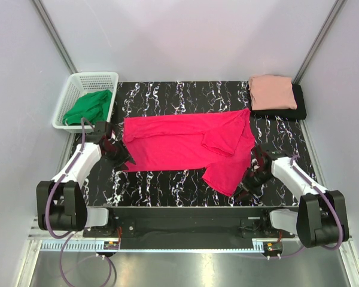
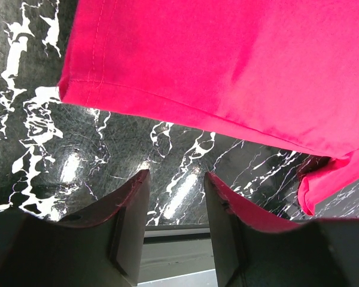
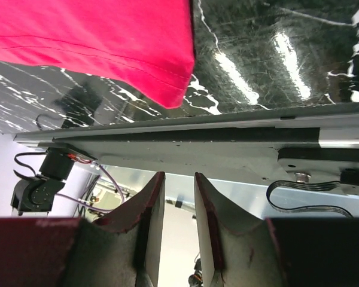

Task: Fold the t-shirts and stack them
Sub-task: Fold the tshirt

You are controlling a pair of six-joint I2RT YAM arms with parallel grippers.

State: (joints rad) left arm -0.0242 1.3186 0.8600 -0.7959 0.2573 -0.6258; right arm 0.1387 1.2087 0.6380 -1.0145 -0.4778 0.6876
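While L gripper [image 2: 176, 176], R gripper [image 3: 179, 176] half-open, empty, tee [image 1: 179, 140] runs L-R, hem prob. L

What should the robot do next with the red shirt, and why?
Probably the right gripper should reach to the loose corner of the shirt just ahead and pinch it. The shirt lies only half folded, that flap sticks out, and this gripper and the left gripper are open and empty.

Matt cloth t-shirt [image 1: 179, 143] (glossy marbled table [image 1: 167, 185])

Basket [image 1: 97, 78] back left, spread t-shirt [image 1: 179, 143] centre, folded t-shirts [image 1: 274, 93] back right.
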